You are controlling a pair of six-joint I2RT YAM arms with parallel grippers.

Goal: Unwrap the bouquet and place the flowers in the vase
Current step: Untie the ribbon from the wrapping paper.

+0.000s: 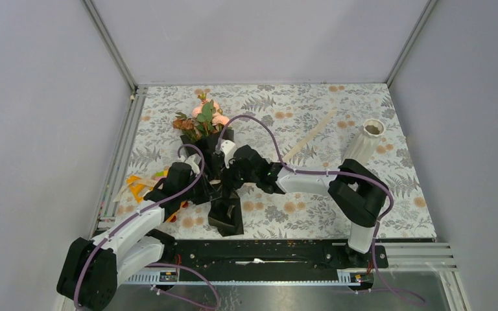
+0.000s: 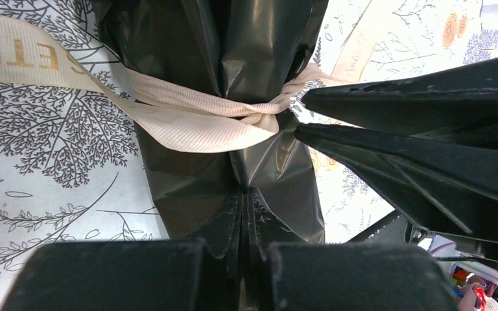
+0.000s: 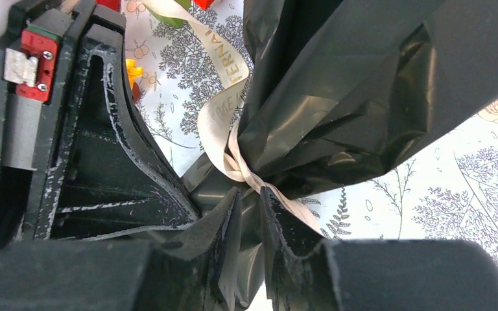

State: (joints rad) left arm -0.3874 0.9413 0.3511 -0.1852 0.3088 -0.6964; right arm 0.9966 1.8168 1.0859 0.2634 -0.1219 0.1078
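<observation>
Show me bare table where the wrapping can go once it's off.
Widest bare patch: the near middle, between the bouquet and the right arm. Also free: the far side, between the flowers and the cream strip; the vase stands right of that. Crowded: mid-left, where the left arm and right arm meet over the bouquet, beside the toy blocks.

White arm links (image 1: 139, 223) with black joints, looping purple cables (image 1: 246, 117), scuffed matte-black left gripper (image 2: 246, 201) with red screwed block (image 3: 37, 45).

Right tool (image 3: 249, 197) slightly parted at bouquet (image 3: 337, 97) waist, cream ribbon (image 3: 224, 126) knot apparently touching
</observation>
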